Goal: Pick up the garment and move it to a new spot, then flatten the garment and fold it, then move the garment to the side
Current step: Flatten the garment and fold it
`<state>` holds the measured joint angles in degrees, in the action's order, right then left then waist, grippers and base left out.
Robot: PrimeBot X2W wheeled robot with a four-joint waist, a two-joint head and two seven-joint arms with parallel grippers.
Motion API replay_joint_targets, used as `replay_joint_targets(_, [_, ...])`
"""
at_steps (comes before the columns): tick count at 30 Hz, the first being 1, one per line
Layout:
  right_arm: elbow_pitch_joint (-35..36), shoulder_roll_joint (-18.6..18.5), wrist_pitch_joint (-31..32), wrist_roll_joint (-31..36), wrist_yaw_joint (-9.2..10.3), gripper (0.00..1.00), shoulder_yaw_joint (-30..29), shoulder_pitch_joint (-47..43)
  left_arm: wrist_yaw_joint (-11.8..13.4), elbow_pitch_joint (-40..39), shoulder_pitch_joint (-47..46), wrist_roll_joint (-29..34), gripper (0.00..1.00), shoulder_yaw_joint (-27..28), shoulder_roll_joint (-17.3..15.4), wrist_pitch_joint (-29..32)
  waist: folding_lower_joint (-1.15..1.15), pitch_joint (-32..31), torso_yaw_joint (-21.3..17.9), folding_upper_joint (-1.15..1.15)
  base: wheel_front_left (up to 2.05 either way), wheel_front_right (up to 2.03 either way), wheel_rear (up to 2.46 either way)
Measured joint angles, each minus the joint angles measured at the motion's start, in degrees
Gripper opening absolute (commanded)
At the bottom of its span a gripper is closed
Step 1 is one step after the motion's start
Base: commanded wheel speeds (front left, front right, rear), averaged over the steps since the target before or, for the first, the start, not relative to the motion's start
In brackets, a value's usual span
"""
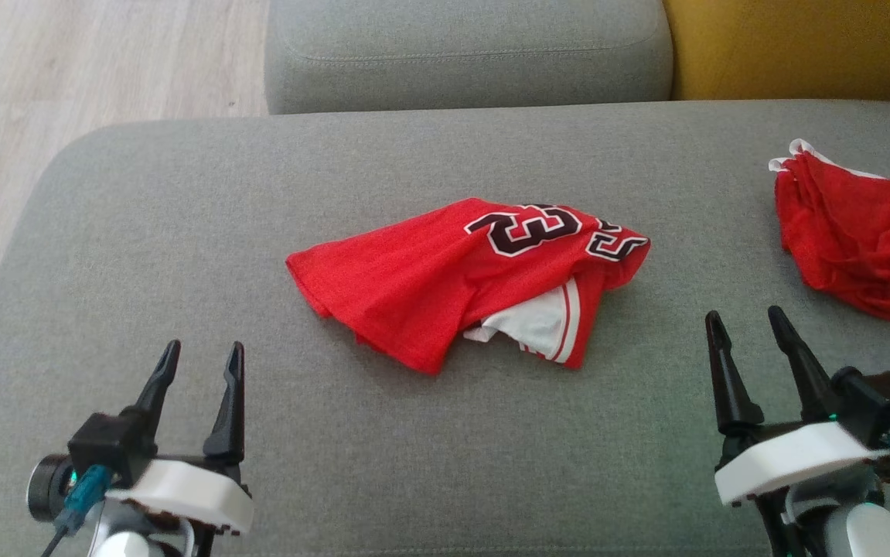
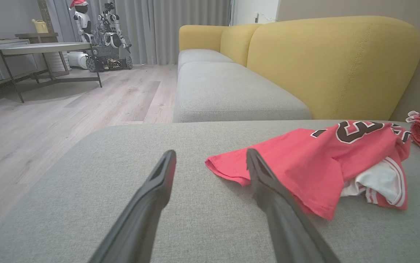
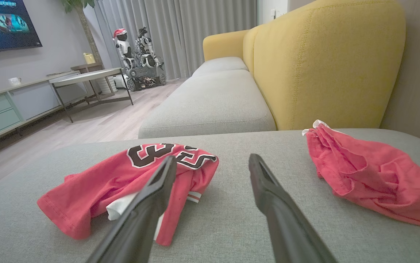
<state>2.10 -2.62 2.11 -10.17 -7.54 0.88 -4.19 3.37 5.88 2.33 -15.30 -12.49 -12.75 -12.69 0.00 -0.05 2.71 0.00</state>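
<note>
red jersey: black numerals wrap over its far fold, unreadable | white layer under jersey's near fold: mostly hidden | second red garment right of jersey: cut by frame edge | robot figures far beyond jersey: too small to tell

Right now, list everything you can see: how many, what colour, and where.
jersey: one, red with white trim and dark numerals, crumpled mid-cushion
red cloth: one, red with a white edge, bunched at the cushion's right end
cushion: one, grey, under both garments
sofa: one, grey seat with yellow back, beyond the cushion
floor: pale wood, left of the cushion
table: one, pale top on dark legs, on the floor
robots: two, it seems, white and dark, by the curtain
curtain: grey, far wall
screen: one, lit, on the wall
left end effector: one, dark, open, lower left
right end effector: one, dark, open, lower right
</note>
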Motion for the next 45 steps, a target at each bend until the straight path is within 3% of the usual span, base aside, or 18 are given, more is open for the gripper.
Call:
replay_joint_targets(21, [0.3, 0.0, -0.1, 0.0, 0.00, 1.00, -0.4, 0.1, 0.0, 0.9, -1.3, 0.0, 1.00, -2.7, -0.2, 0.0, 0.00, 1.8, -0.3, 0.00, 0.00, 0.00, 0.00])
replay_joint_targets(30, [0.5, 0.0, -0.7, -0.7, 0.00, 1.00, 1.2, 3.3, -4.8, 5.2, -9.0, -1.9, 1.00, -7.8, 2.9, 3.5, 0.01, 6.3, -3.6, 0.00, 0.00, 0.00, 0.00])
replay_joint_targets(39, [-0.7, 0.0, -2.8, -1.9, 0.00, 1.00, 0.9, 4.0, -6.5, 13.0, -11.4, -4.4, 1.00, -8.9, 3.2, 7.0, 0.01, 10.8, -9.7, 0.00, 0.00, 0.00, 0.00])
replay_joint_targets(40, [-0.8, 0.0, -3.2, -2.0, 0.00, 1.00, 0.7, 4.0, -7.2, 13.2, -12.1, -4.7, 0.22, -9.0, 3.1, 6.8, 0.01, 11.7, -10.5, 0.00, 0.00, 0.00, 0.00])
replay_joint_targets(41, [-0.9, 0.0, -3.2, -2.2, 0.00, 1.00, 0.7, 4.0, -7.5, 13.1, -12.5, -4.8, 0.00, -9.1, 3.1, 6.5, 0.01, 12.0, -10.8, 0.00, 0.00, 0.00, 0.00])
replay_joint_targets(45, [-1.1, 0.0, -3.5, -2.7, 0.00, 1.00, 0.5, 4.3, -8.5, 11.0, -13.8, -5.0, 0.00, -10.2, 3.0, 6.0, 0.01, 12.6, -11.0, 0.00, 0.00, 0.00, 0.00])
